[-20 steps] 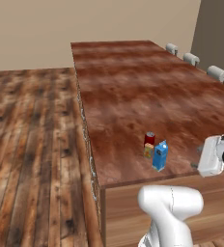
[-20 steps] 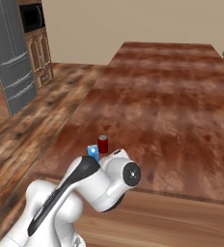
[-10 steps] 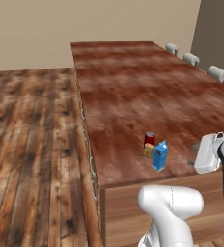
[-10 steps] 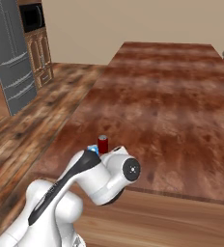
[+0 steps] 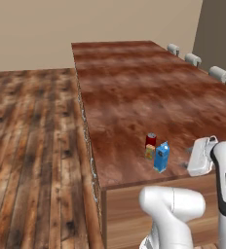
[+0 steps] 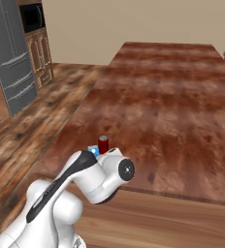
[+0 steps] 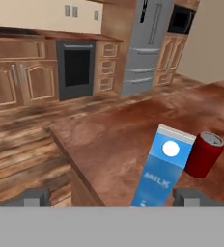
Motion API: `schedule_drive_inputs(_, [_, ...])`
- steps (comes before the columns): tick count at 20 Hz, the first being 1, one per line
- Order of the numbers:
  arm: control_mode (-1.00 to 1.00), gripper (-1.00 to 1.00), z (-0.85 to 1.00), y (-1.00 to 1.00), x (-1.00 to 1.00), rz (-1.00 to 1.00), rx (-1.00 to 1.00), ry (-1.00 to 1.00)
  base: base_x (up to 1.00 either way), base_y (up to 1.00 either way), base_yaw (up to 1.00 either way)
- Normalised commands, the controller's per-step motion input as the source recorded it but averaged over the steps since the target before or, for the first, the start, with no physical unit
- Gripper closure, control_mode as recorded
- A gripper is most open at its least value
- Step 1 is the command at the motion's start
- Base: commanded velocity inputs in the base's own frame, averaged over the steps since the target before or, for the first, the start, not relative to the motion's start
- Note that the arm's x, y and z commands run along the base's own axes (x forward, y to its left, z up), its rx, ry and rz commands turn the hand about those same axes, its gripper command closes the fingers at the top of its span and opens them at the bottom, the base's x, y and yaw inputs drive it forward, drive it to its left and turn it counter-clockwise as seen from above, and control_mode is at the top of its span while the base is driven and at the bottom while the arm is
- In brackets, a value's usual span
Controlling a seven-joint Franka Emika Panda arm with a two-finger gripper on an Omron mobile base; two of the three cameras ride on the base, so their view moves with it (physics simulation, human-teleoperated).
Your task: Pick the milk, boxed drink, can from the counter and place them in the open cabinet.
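The blue milk carton point(image 5: 160, 156) stands near the front edge of the reddish-brown counter point(image 5: 134, 92). The small yellow-orange boxed drink point(image 5: 149, 152) is beside it on its left, and the red can point(image 5: 151, 140) is just behind. My gripper point(image 5: 188, 158) hovers low over the counter to the right of the milk, open and pointing at it. In the hand view the milk point(image 7: 162, 171) stands close ahead, nearer the right of the two fingertips point(image 7: 189, 197), with the can point(image 7: 204, 154) to its right. The gripper point(image 7: 113, 198) holds nothing. From the right base view my arm hides most of the milk point(image 6: 92, 151); the can point(image 6: 103, 144) shows. The cabinet is in view.
Grey chair backs point(image 5: 219, 74) line the counter's far right side. Wood floor lies to the left of the counter. Beyond the counter edge stand low arched cabinets point(image 7: 17, 79), a black oven point(image 7: 77, 70) and a grey fridge point(image 7: 145, 46).
My hand has slid left over the counter, closer to the milk. The jaws have stayed open and the three items have not moved.
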Motion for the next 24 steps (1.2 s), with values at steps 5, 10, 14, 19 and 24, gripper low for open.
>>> schedule_drive_inputs(5, [-1.0, -1.0, -0.21, 0.2, 0.24, -0.03, 0.18, 0.01, 0.0, 0.0, 0.0])
schedule_drive_inputs(10, [-1.0, -1.0, -0.15, 0.18, 0.3, -0.12, 0.13, 0.0, 0.0, 0.0, 0.0])
schedule_drive_inputs(14, [-1.0, -1.0, -0.13, 0.03, 0.14, -0.16, 0.06, 0.0, 0.0, 0.0, 0.0])
schedule_drive_inputs(19, [-1.0, -1.0, -0.14, 0.0, 0.14, -0.18, 0.04, 0.0, 0.0, 0.0, 0.0])
schedule_drive_inputs(24, [-1.0, -1.0, -0.15, 0.01, 0.24, -0.17, 0.06, 0.01, 0.0, 0.0, 0.0])
